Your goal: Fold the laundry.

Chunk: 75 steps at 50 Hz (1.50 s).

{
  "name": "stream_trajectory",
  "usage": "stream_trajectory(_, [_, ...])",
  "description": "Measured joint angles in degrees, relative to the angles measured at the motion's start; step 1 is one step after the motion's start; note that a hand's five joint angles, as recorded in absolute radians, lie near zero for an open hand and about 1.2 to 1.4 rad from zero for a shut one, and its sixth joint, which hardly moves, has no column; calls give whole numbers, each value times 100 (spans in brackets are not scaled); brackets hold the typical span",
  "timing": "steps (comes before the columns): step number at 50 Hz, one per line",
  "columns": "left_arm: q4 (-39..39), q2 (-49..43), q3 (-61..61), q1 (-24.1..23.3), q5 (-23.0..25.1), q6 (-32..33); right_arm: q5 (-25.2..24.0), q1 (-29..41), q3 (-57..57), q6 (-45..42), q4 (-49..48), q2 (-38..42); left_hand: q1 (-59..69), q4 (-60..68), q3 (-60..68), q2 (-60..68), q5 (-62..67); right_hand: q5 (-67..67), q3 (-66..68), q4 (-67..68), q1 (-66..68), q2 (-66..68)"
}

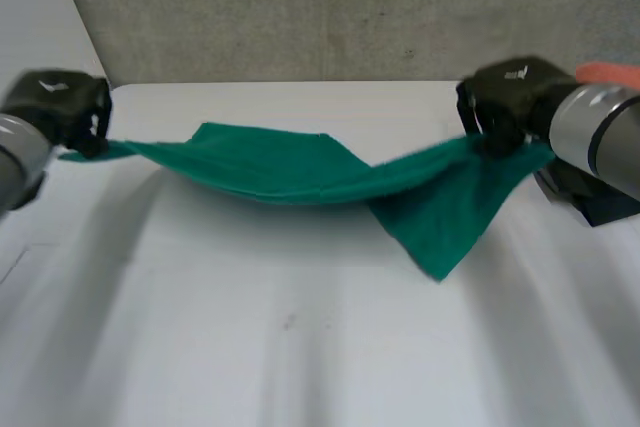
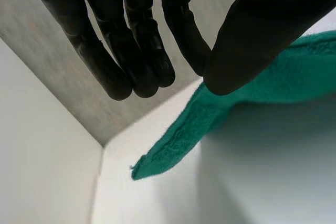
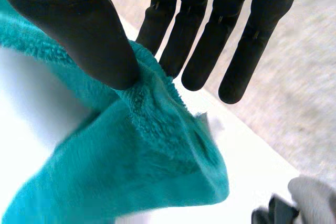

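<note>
Head view: robot hands [image 1: 65, 107] [image 1: 505, 107] pinch cloth [image 1: 290, 172] ends.

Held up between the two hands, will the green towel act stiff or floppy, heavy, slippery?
Probably floppy: the green towel sags between the left hand and the right hand, one corner hanging below. Likely light, since thumb-and-finger pinches carry it. Its fuzzy pile should grip rather than slip.

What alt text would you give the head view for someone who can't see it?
A green towel sags over a white table, stretched between the robot's left hand and right hand. Each hand pinches one end, and a loose corner hangs down below the right hand.
</note>
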Motion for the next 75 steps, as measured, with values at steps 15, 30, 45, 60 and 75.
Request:
stream_trajectory(15, [-1631,-690,299,-81,88,1585,341,207,-120,-2091,1048,1177,0,3,11,6,1,0,34,0,0,0])
stream_trajectory(30, [-318,-2628,4070,-648,-600,329,1558,681,-2041,-1775,-3018,2357,0,13,12,8,0,0,36,8,0,0])
stream_trajectory(45, [1354,-1760,4225,-667,-1002,-365,1128,598,-2732,-885,-4951,2239,0,22,13,9,68,90,36,9,0,0])
stream_trajectory(60, [1032,-2513,2095,-887,-565,-47,775,603,-1869,-937,-2799,2479,-5147,-4765,-4640,-4732,-4545,90,37,26,0,0])
stream_trajectory(75, [921,-3363,2573,-1500,-904,-492,331,1345,-1140,-372,-2514,464,-5585,-5694,-5575,-5664,-5340,90,37,26,0,0])
